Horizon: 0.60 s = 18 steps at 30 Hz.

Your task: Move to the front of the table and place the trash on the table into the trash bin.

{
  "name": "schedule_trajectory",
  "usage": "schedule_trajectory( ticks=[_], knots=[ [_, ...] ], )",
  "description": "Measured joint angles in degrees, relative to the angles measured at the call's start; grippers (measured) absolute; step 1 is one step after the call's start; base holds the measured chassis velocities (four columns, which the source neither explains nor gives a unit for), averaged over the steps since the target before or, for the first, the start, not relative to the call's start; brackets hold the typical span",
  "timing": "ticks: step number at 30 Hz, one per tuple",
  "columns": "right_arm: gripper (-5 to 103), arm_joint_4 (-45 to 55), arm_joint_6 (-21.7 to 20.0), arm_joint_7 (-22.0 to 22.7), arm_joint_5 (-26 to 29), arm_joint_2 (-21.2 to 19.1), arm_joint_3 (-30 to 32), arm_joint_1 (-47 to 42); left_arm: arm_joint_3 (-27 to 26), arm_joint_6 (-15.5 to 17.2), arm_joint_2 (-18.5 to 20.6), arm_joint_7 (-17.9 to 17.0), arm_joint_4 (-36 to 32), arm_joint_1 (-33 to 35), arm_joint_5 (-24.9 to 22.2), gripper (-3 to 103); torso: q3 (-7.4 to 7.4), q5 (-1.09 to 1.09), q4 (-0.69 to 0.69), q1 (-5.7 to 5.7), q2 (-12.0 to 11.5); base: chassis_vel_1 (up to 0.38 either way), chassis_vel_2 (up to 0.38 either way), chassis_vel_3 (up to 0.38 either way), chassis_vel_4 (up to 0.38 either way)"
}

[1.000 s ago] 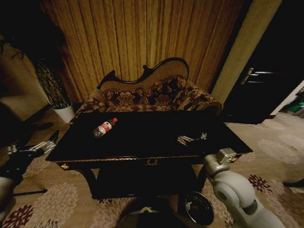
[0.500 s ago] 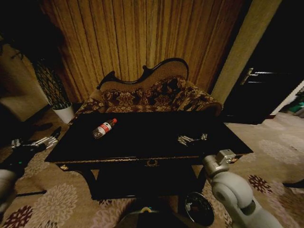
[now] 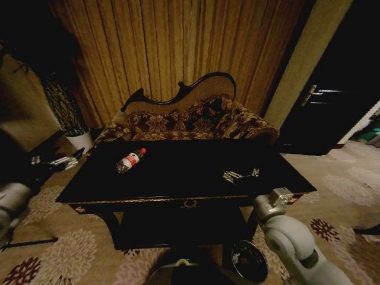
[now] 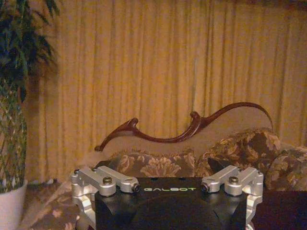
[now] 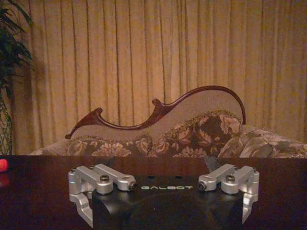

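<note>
Lying on its side on the black table (image 3: 178, 172), toward the left and nearer the sofa (image 3: 196, 122), a clear bottle (image 3: 130, 160) with a red label is seen in the head view. A dark bin (image 3: 249, 260) is stood on the carpet below the table's front right corner. The left gripper (image 3: 56, 161) is held off the table's left end, near a white plant pot (image 3: 80, 141); the right gripper (image 3: 279, 199) is held over the right half of the tabletop. Both pincers are wide open.
</note>
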Motion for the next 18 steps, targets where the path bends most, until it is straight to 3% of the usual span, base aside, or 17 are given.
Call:
schedule_trajectory(
  ticks=[4, 11, 18],
  knots=[
    [100, -0.8, 0.24, -0.03, -0.17, -0.12, 0.33, 0.03, 6.22, 2.52, 0.85, -3.62, 0.31, -4.76, -0.79, 100, 0.01, 0.01, -0.02, 0.0, 0.0, 0.0, 0.0, 0.0, 0.0],
    [100, -2.41, 0.48, -0.12, -0.07, -0.64, 1.15, 1.48, 16.3, 5.15, 2.72, -5.4, 3.24, -10.36, -1.33, 100, 0.0, 0.0, 0.01, 0.0, 0.0, 0.0, 0.0, 0.0, 0.0],
    [100, -3.76, 0.62, -0.2, 0.05, -0.3, 1.06, 2.73, 21.26, 8.13, 5.91, -7.13, 5.38, -13.89, -3.2, 100, 0.0, 0.0, 0.0, 0.0, -0.01, 0.0, 0.0, 0.0, 0.0]
  ],
)
